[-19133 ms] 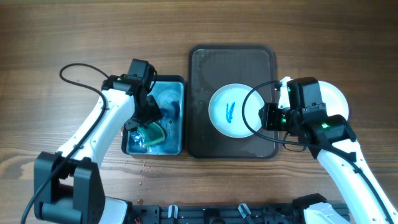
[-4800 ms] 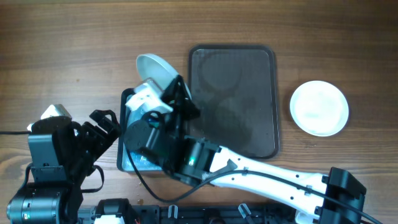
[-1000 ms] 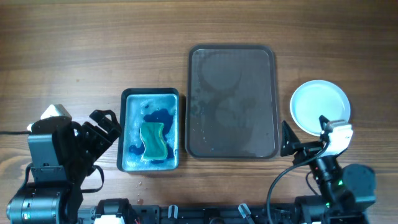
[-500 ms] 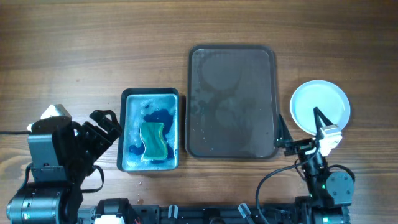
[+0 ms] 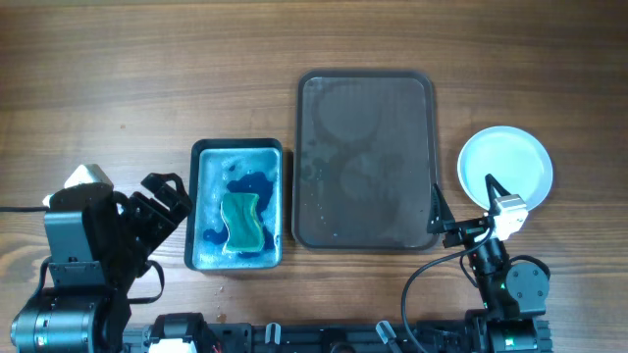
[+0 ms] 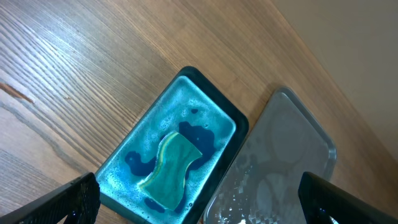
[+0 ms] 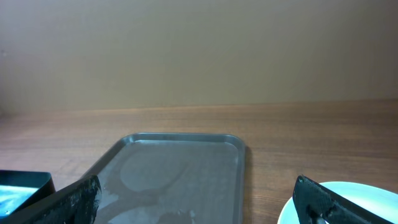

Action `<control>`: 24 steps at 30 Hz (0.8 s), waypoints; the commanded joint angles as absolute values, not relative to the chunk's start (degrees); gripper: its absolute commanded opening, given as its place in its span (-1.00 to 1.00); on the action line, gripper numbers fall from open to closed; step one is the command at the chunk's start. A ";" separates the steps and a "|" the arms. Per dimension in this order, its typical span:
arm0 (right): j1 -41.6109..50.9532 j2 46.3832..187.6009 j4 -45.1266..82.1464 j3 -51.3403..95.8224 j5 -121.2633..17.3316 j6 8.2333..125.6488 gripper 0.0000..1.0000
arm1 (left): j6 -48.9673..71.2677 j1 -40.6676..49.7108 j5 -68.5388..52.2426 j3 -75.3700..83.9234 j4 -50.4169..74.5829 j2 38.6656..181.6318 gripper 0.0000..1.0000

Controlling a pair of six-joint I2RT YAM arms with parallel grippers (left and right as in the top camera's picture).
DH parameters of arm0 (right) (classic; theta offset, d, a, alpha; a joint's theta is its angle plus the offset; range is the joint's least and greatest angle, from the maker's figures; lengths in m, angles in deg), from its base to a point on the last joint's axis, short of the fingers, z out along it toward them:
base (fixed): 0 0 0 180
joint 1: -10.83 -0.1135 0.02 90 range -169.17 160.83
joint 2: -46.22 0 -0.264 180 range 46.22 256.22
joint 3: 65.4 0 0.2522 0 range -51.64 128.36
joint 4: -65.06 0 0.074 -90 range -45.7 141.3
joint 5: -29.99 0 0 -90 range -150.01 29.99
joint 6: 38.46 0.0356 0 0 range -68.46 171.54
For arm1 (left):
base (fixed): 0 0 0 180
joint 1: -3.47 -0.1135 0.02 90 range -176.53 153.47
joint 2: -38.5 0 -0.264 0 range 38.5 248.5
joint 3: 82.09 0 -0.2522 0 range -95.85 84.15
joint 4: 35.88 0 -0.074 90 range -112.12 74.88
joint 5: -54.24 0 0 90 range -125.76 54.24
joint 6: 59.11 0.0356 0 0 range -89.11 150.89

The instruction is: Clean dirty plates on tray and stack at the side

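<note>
The dark brown tray [image 5: 366, 88] lies mid-table, wet-streaked, with nothing on it; it also shows in the left wrist view [image 6: 292, 155] and the right wrist view [image 7: 180, 163]. The white plates [image 5: 505, 167] sit on the wood to the tray's right, the top one without a smear, and a rim [image 7: 367, 200] shows beside my right finger. My right gripper [image 5: 464, 204] is open near the front edge, between tray and plates, holding nothing [image 7: 196, 186]. My left gripper [image 5: 165, 201] is open at the front left, high up to the left of the tub [image 6: 199, 186].
A dark tub [image 5: 235, 149] of blue liquid holds a green sponge [image 5: 242, 221], just left of the tray; both appear in the left wrist view, tub [image 6: 186, 93] and sponge [image 6: 171, 168]. Bare wood surrounds everything.
My right arm has drawn back toward the front edge, its open gripper shifting slightly left. A few seconds ago it held a plate over the tub; that plate now rests at the right.
</note>
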State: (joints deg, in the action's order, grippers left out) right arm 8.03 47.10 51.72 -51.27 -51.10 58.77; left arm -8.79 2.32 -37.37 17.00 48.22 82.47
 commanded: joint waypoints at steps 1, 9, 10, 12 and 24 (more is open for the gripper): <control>8.22 46.49 51.90 -51.34 -51.45 59.16 1.00 | -8.14 2.06 -36.69 16.21 48.05 82.38 1.00; 8.22 46.49 51.90 -51.34 -51.45 59.16 0.99 | -8.14 2.06 -36.67 16.43 48.07 82.36 1.00; 8.22 46.49 51.90 -51.34 -51.45 59.18 1.00 | -8.09 2.06 -37.37 16.43 48.38 82.36 1.00; 8.22 46.49 51.90 -51.34 -51.43 59.18 1.00 | -8.20 2.06 -41.87 16.52 49.10 81.55 1.00; 8.22 46.49 51.92 -51.34 -51.45 59.16 1.00 | 4.49 2.06 -26.11 44.89 7.15 59.06 1.00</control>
State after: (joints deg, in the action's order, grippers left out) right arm 8.03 47.10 51.72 -51.27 -51.10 58.77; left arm -1.36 2.32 -32.08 35.49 12.07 65.68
